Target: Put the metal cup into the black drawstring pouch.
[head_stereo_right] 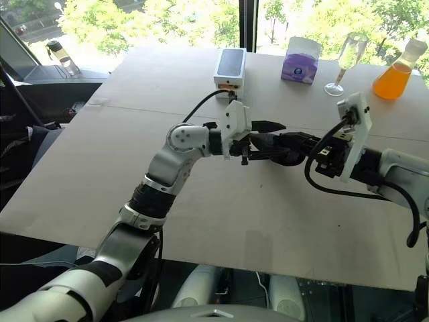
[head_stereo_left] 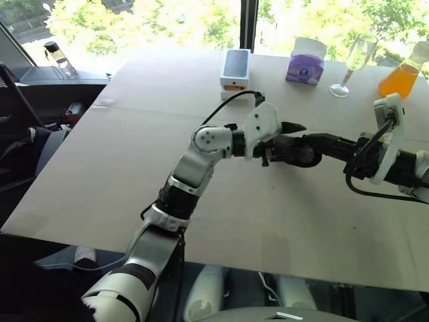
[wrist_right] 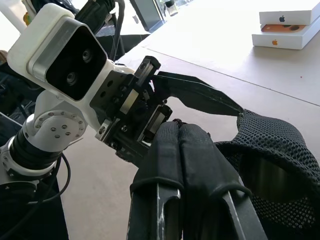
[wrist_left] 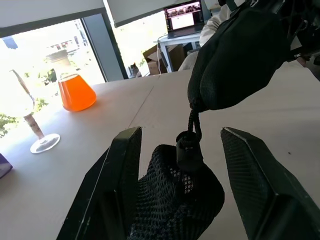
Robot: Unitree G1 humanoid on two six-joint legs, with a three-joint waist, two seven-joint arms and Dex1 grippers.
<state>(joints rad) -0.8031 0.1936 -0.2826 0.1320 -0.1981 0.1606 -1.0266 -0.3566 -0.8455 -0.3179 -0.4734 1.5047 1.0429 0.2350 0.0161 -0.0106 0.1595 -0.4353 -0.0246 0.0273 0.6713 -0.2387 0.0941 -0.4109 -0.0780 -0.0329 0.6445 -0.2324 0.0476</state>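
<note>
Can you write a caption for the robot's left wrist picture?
Open left gripper around the black drawstring pouch and its cord, orange flask and stemmed glass behind.

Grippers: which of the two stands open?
The left gripper, fingers spread either side of the black drawstring pouch; the right gripper is shut.

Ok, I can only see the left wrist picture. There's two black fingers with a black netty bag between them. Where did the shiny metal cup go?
Observer: In the right wrist view, something silvery, likely the brushed-steel metal cup, sits inside the black mesh drawstring pouch.
Operator: Who's holding the bag up?
Observer: The right gripper is shut on the pouch's drawstring cord.
Operator: Is there other stuff I can't see?
Observer: A white phone box lies far beyond the pouch.
</note>
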